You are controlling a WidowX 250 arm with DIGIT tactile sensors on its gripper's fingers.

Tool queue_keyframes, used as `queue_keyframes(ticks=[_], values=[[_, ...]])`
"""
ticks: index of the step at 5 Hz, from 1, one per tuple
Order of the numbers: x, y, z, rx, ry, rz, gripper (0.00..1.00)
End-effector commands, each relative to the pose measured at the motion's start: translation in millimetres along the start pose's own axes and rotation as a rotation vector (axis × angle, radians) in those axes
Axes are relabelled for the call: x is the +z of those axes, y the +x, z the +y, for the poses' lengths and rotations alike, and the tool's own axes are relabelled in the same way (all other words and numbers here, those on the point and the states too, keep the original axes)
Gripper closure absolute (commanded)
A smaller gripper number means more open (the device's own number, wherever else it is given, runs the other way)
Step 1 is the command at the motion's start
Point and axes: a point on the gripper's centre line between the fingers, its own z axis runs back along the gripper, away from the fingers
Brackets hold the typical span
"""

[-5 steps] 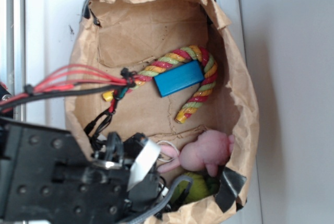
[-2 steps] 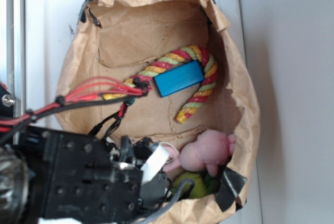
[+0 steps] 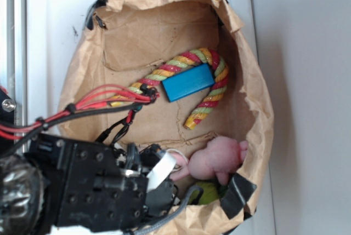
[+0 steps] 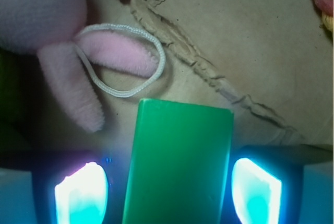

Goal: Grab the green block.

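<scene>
My arm hides the green block from the exterior camera; at my wrist, the green block and pink plush toy run off-frame.

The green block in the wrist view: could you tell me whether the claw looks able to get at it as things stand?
Probably yes. The green block lies between the claw's two lit fingers, with gaps on both sides and nothing across it. The pink plush toy and its white loop sit just beyond the block, apart from it.

Green block, flat, smooth rectangle, lying on brown paper
</scene>
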Motion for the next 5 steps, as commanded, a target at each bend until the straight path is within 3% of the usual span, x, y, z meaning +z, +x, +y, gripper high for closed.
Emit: queue_keyframes(ticks=[1,2,4,5], values=[[-0.5,4.3,0.8,-0.005,-0.007,-0.037,0.00],[1.2,5.3,0.0,-0.004,-0.013,-0.043,1.00],[17.6,14.8,-2.5,0.009,-0.066,-0.056,1.00],[29.8,49.5,16.2,0.030,-0.097,-0.054,1.00]])
